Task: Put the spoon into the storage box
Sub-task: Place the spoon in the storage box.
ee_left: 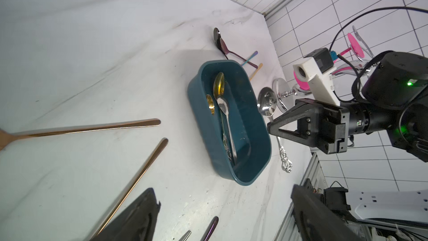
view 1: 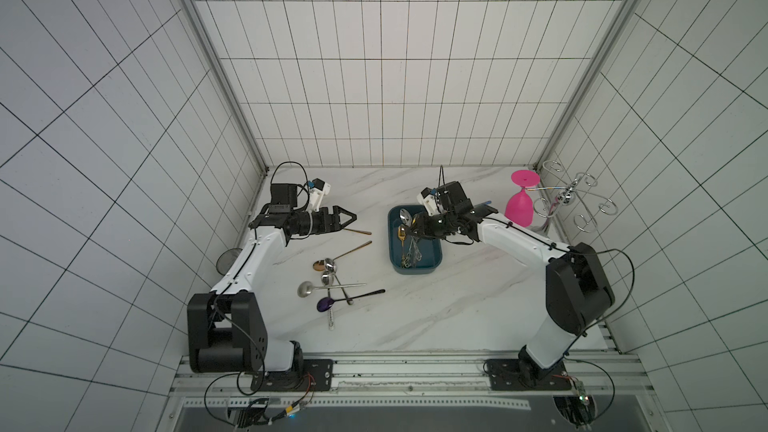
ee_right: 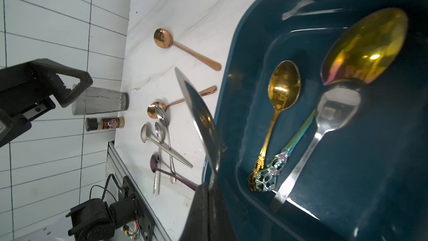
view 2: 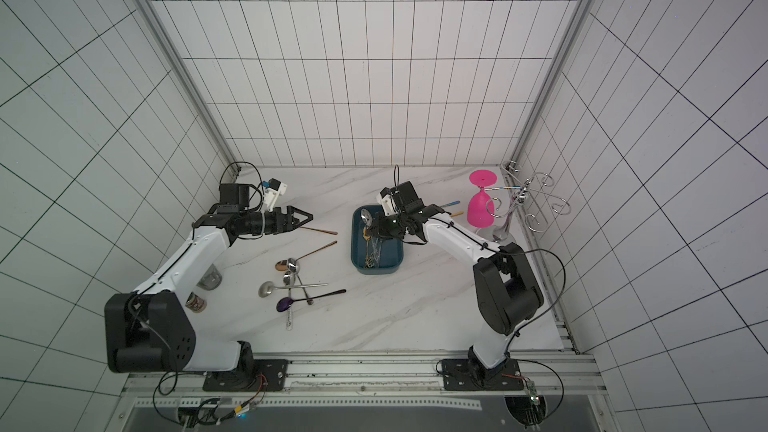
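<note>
Left wrist, spoon (ee_left: 266, 102) pinched in right hand (ee_left: 270, 126)

White marbled counter (view 1: 457, 317). Toward the far edge, near mid-width, a teal box (view 1: 415, 271). Left of it a loose heap of spoons (view 1: 332, 284), with a copper spoon (view 1: 358, 231) farther back. By the left edge a glass (view 2: 210, 278) and a jar (view 2: 195, 302). At the far right corner a wire rack (view 1: 571, 197).

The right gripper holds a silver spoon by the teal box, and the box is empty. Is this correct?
No. The storage box is not empty: the right wrist view shows three spoons in it. The right gripper does hold a silver spoon by it.
</note>
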